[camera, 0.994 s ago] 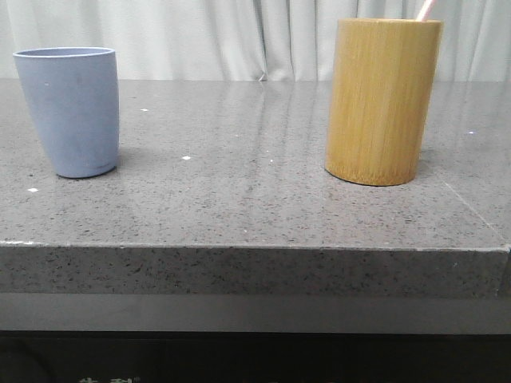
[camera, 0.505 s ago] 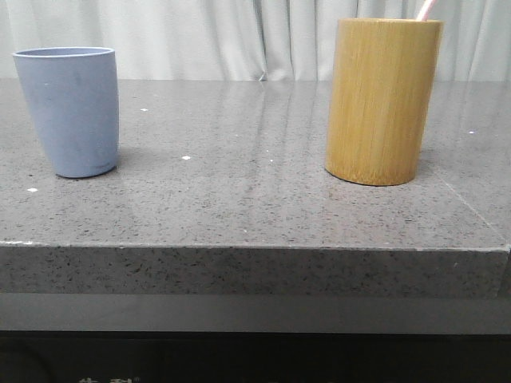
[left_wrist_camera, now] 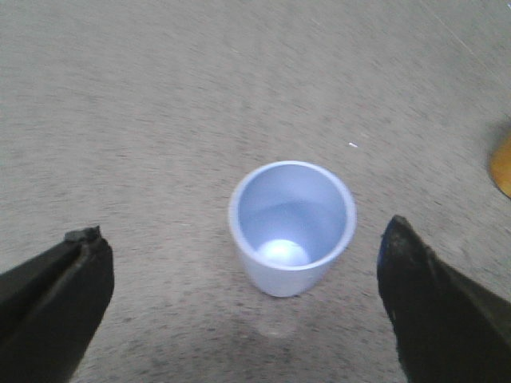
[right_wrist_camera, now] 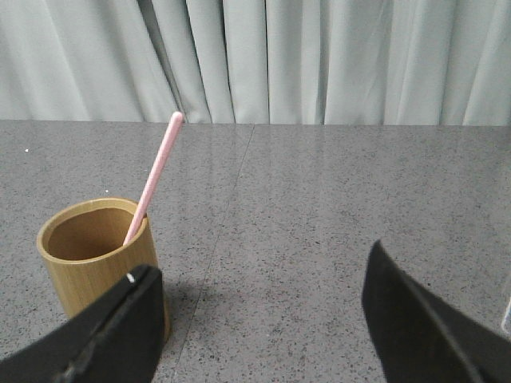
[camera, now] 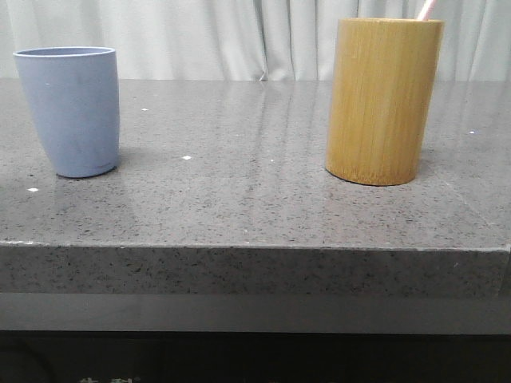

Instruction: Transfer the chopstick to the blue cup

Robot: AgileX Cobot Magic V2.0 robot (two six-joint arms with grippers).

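Note:
The blue cup stands upright on the left of the grey table; from above its inside holds nothing. My left gripper hangs open above it, fingers spread wide to either side. A pale pink chopstick leans inside the tan bamboo holder; its tip pokes over the holder's rim. My right gripper is open with bare table between its fingers, and the bamboo holder stands just beside one finger.
The bamboo holder stands on the right of the speckled grey stone table. A pale curtain hangs behind. The table's front edge runs across the front view.

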